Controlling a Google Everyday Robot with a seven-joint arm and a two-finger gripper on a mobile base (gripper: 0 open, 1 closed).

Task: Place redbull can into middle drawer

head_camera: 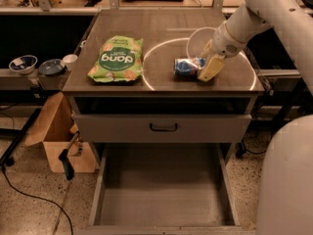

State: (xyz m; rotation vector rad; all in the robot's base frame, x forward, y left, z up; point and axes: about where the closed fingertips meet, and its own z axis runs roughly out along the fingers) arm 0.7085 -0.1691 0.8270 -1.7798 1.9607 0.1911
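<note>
The redbull can point(187, 66) lies on its side on the cabinet top, right of centre, just in front of a white bowl point(198, 40). My gripper point(209, 65) reaches in from the right and sits at the can's right end, touching or almost touching it. The middle drawer point(161, 192) is pulled out wide below, and its flat grey floor holds nothing.
A green snack bag point(116, 58) lies on the left of the cabinet top point(161, 23). A closed drawer front with a dark handle point(164, 127) sits above the open drawer. A cardboard box point(58, 141) stands on the floor to the left. Small bowls point(36, 65) sit on a side shelf.
</note>
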